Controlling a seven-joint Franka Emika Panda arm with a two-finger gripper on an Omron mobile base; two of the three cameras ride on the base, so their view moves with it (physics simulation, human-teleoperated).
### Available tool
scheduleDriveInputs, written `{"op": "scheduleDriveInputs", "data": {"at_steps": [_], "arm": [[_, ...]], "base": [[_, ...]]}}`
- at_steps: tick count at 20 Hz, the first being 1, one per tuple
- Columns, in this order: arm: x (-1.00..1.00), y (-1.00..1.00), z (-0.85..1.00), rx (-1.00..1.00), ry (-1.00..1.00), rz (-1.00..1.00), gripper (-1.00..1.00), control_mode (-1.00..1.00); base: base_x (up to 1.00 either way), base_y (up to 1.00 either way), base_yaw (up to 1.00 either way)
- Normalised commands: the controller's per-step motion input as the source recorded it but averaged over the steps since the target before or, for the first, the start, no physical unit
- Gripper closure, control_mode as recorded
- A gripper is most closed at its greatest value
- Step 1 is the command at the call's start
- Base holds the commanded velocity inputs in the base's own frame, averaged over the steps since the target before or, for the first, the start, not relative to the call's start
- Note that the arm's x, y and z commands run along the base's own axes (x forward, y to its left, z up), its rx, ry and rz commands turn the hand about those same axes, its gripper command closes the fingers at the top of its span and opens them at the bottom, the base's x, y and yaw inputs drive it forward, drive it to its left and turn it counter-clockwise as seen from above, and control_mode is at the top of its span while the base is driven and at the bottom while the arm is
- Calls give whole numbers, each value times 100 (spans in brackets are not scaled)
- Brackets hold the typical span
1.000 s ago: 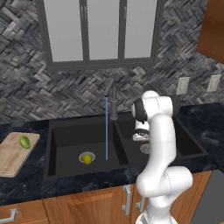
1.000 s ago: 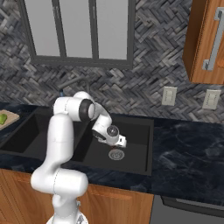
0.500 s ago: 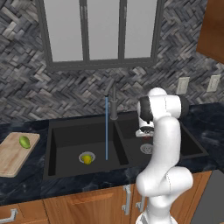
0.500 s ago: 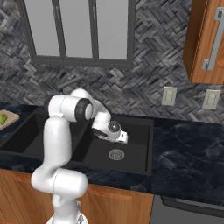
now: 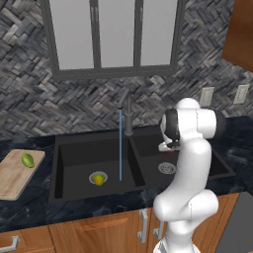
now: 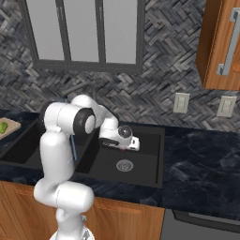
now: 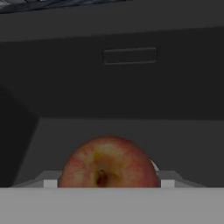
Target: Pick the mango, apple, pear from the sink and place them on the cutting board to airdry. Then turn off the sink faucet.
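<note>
The red apple (image 7: 108, 159) sits between my fingertips in the hand view, and my gripper (image 7: 109, 181) is shut on it. My gripper (image 6: 123, 145) hangs low over the right basin of the black sink (image 5: 74, 153), above its silver drain (image 6: 124, 165). A yellow-green round fruit (image 5: 99, 179) lies on the left basin's drain. A green elongated fruit (image 5: 27, 159) rests on the tan cutting board (image 5: 12, 178) at the left. I cannot tell which is the mango and which the pear. The sink faucet (image 5: 128, 116) pours a thin water stream (image 5: 120, 148) into the left basin.
The dark stone counter (image 6: 201, 159) stretches to the right of the sink. Two wall outlets (image 6: 180, 103) sit on the herringbone backsplash. A wooden wall cabinet (image 6: 220, 44) hangs at the upper right, and a window (image 5: 116, 37) is above the faucet.
My hand has lifted slightly in the right basin with the apple still in it, and the upper arm has swung a little to the right. The fruits and water are unchanged.
</note>
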Motion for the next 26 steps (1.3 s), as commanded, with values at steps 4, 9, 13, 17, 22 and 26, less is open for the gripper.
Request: {"op": "scheduleDriveInputs", "data": {"at_steps": [4,9,13,17,22,26], "arm": [[-30,-13,44,0,0,3,100,-100],[-31,-11,50,0,0,3,100,-100],[-32,-9,57,0,0,4,100,-100],[-38,-3,59,0,0,3,100,-100],[-34,0,60,0,0,2,100,-100],[-50,0,60,0,-1,1,100,-100]], "base": [[0,0,0],[0,0,0],[0,0,0],[0,0,0],[0,0,0],[0,0,0]]}}
